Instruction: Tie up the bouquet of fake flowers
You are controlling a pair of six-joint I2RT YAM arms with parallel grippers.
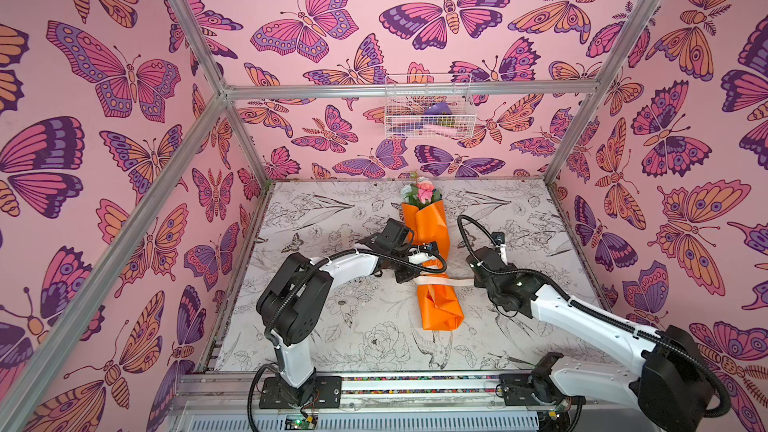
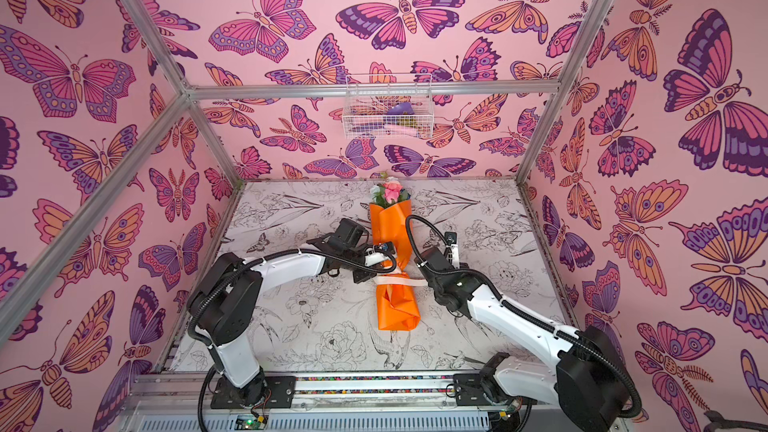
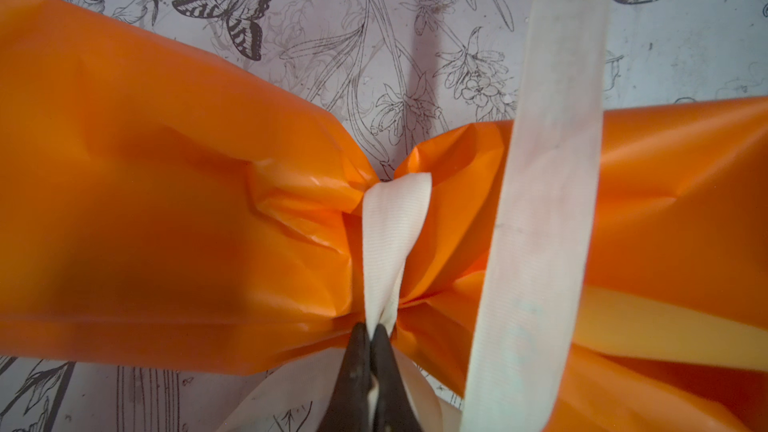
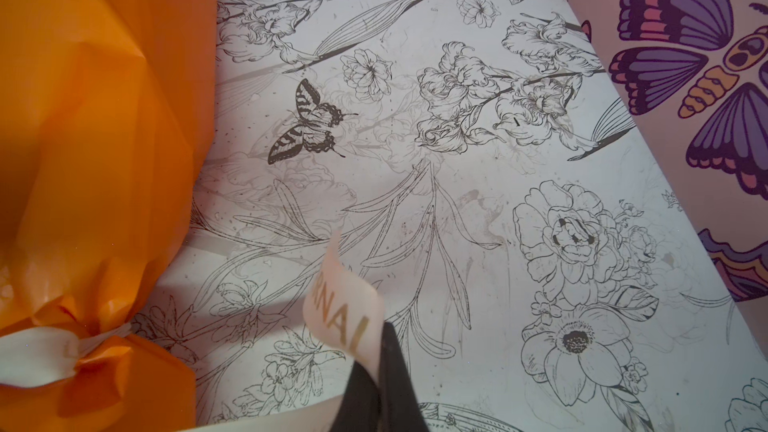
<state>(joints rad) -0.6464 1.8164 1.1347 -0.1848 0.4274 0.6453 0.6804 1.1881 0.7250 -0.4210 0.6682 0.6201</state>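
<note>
At the middle of the bench (image 1: 332,326) the bouquet of fake flowers (image 1: 432,226) lies lengthwise, blooms at its far end, its orange paper (image 3: 166,201) cinched at the waist by a cream ribbon (image 3: 392,234). It looks light, soft and crinkly, likely slippery; the ribbon is the safer hold. The left tool (image 3: 371,332) is clamped on the ribbon against that waist; the right tool (image 4: 380,361) pinches the lettered tail just beside the bouquet.

Both top views look down from high up on the whole table (image 1: 353,338). Both wrist views sit very close, sharing the orange bouquet (image 3: 166,201).
</note>
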